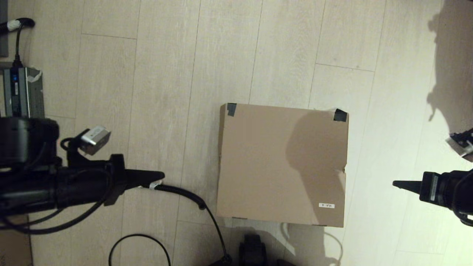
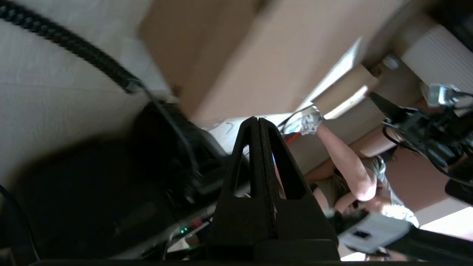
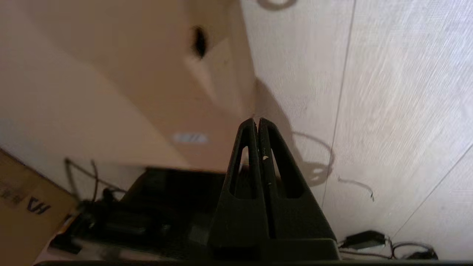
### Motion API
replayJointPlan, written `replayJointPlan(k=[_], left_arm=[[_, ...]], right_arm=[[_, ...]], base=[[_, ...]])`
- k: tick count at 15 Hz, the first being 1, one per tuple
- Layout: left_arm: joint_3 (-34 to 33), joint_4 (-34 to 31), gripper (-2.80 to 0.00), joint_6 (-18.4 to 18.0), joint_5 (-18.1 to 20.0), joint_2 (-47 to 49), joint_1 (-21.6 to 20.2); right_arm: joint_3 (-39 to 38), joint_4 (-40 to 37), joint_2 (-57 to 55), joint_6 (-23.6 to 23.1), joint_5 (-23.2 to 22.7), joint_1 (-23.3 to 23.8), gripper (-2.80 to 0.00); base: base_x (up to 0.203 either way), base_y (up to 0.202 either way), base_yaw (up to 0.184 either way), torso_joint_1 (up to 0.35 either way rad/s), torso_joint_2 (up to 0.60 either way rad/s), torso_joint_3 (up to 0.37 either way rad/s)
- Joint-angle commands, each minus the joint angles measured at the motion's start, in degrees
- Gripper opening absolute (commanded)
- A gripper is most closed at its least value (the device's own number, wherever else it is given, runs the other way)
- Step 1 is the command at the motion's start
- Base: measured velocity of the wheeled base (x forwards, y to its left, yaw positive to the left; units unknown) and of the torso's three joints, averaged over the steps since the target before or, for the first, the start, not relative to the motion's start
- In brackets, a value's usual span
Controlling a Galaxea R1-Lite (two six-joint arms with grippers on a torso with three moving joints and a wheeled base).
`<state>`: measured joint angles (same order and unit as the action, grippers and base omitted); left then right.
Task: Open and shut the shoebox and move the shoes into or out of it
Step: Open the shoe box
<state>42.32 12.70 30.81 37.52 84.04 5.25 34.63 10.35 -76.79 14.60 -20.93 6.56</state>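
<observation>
The brown cardboard shoebox (image 1: 281,164) stands on the floor in the middle of the head view with its lid down, black tape on the two far lid corners and a small white label near the front right corner. It also fills part of the left wrist view (image 2: 251,55) and the right wrist view (image 3: 111,85). The shoes are out of view. My left gripper (image 1: 162,175) hovers left of the box, shut with nothing in it, its fingers (image 2: 255,147) pressed together. My right gripper (image 1: 394,183) hangs right of the box, also shut and empty, fingers (image 3: 258,147) touching.
A pale wood-plank floor (image 1: 184,74) surrounds the box. A grey device (image 1: 20,92) with a cable sits at the far left. Black cables (image 1: 192,197) lie between my left arm and the box. My dark base (image 1: 253,251) is just in front of the box.
</observation>
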Motion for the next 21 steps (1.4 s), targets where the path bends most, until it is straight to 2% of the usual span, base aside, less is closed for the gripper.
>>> replayJointPlan(k=[1, 3, 5, 8, 10, 14, 16, 19, 21], left_arm=[[-1.6, 4.8, -2.8, 0.3, 0.3, 10.4, 0.1], [-0.8, 8.5, -2.8, 0.3, 0.5, 17.4, 0.7], [2.0, 10.2, -2.8, 0.4, 0.6, 21.3, 3.0], [6.9, 10.3, -2.8, 2.2, 0.5, 24.6, 6.9], [10.0, 10.3, -2.8, 3.9, 0.5, 25.9, 8.2], [12.0, 10.2, -2.8, 4.0, 0.1, 27.8, 8.9], [12.1, 10.2, -2.8, 4.0, 0.1, 27.8, 8.9], [12.1, 9.8, -2.8, 4.0, -0.1, 27.0, 9.3], [12.0, 9.7, -2.8, 4.3, -0.4, 27.0, 9.8]], right_arm=[[-1.3, 5.5, -7.6, -0.1, -0.5, 1.7, -2.8], [-1.5, 11.8, -14.2, -0.6, -2.0, 3.1, -2.8], [-1.4, 15.6, -19.7, -2.1, -6.0, 4.1, -2.8], [-1.8, 24.6, -26.0, -2.7, -15.8, 4.2, -2.8], [-1.7, 31.3, -29.9, -2.6, -18.4, 4.2, -2.8], [-1.7, 43.3, -38.8, -2.4, -21.4, 3.9, -2.8], [-1.9, 46.4, -41.2, -2.0, -21.8, 2.8, -2.8], [-2.2, 46.8, -40.5, -0.3, -23.1, 1.3, -2.8], [-2.7, 46.8, -38.9, 1.9, -26.3, 1.2, -2.8]], base=[[0.0, 0.0, 0.0, 0.0, 0.0, 0.0], [0.0, 0.0, 0.0, 0.0, 0.0, 0.0], [0.0, 0.0, 0.0, 0.0, 0.0, 0.0], [0.0, 0.0, 0.0, 0.0, 0.0, 0.0], [0.0, 0.0, 0.0, 0.0, 0.0, 0.0], [0.0, 0.0, 0.0, 0.0, 0.0, 0.0], [0.0, 0.0, 0.0, 0.0, 0.0, 0.0], [0.0, 0.0, 0.0, 0.0, 0.0, 0.0], [0.0, 0.0, 0.0, 0.0, 0.0, 0.0]])
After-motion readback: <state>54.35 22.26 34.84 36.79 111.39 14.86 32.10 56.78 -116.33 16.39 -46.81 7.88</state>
